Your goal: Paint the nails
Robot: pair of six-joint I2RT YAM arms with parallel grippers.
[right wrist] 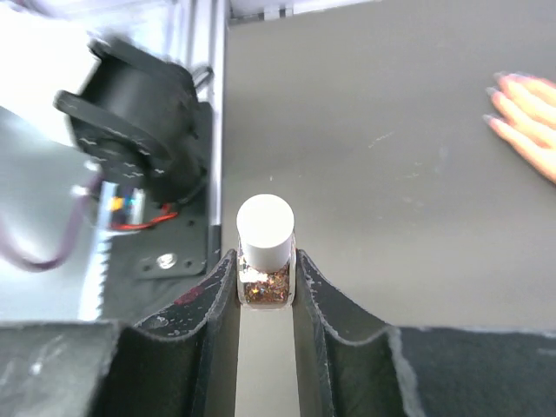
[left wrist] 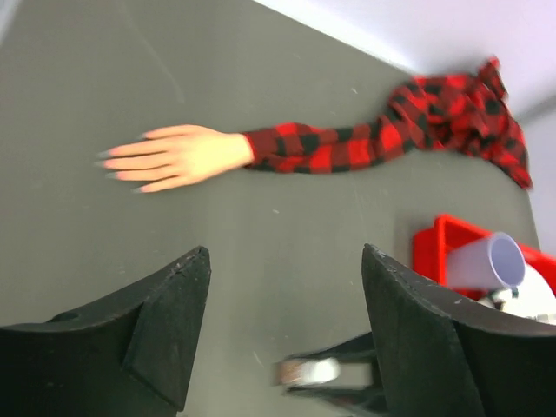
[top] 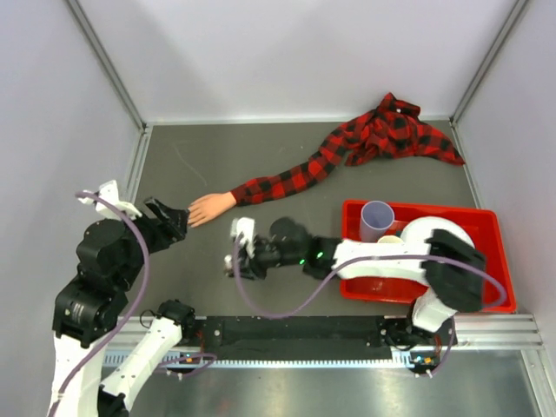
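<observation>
place: lab test cell | white panel walls (top: 304, 52) | aluminium rail (top: 504, 330) | grey table (top: 261, 156)

Soft, even overhead light fills the top view. The grey table (top: 261, 165) carries only faint shadows under the arms and no glare. The left wrist view is motion-blurred, smearing the right gripper and bottle at 6 o'clock. The right wrist view blows out white at 9 o'clock, while the bottle (right wrist: 265, 243) at centre stays sharp.

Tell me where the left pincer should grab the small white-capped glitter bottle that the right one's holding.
I'd grip the white cylindrical cap of the small glitter-filled glass bottle. The right pincer clamps the glass body; only the cap stands clear. Bring the open left pincer in from the cap end, along the bottle's axis, closing across the round cap.
</observation>
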